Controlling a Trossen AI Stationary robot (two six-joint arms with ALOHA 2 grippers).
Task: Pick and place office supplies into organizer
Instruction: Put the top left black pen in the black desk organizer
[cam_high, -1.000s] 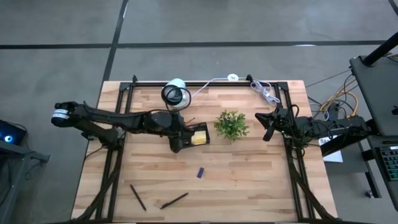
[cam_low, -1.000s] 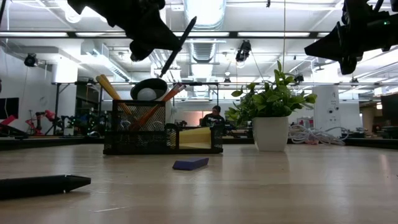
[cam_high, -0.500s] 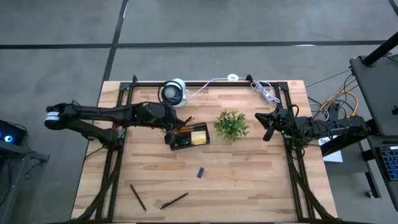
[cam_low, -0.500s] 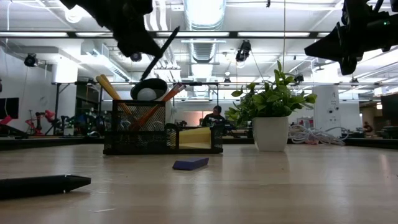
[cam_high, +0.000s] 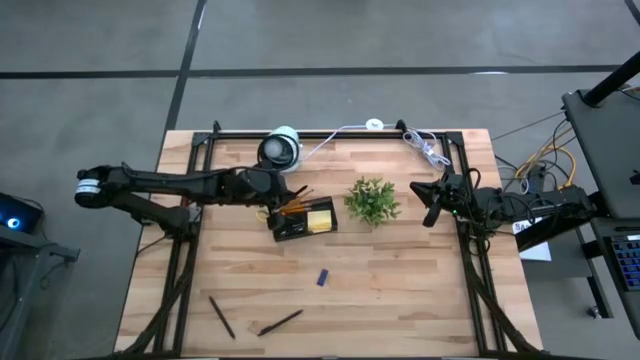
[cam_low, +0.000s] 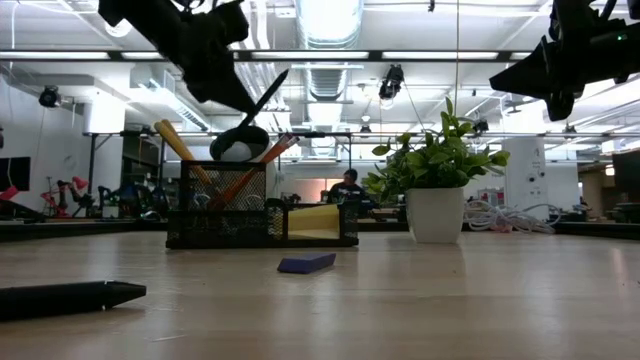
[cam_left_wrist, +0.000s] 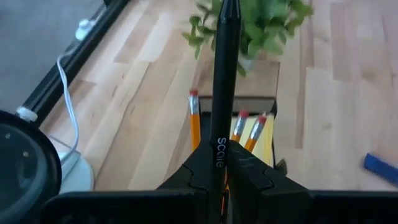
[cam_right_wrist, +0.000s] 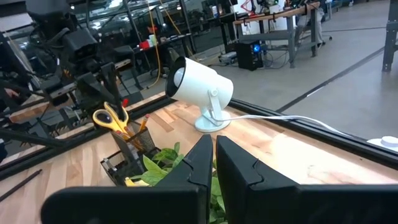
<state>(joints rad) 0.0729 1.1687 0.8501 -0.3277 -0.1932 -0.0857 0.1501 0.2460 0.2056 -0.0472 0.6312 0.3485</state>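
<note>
Left gripper (cam_left_wrist: 219, 177), clamped on a black pen (cam_left_wrist: 222, 74), hovers just behind the organizer (cam_high: 303, 223), the pen slanting tip-up, its other end toward the pencil compartment; right gripper (cam_right_wrist: 211, 163), apparently closed and empty, waits well apart

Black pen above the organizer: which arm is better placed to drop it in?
Left. The left gripper already holds the black pen, poised above the organizer. The right gripper waits shut beyond the plant, at the table's edge.

Organizer (cam_high: 303, 221) just left of plant (cam_high: 372, 200)
</note>
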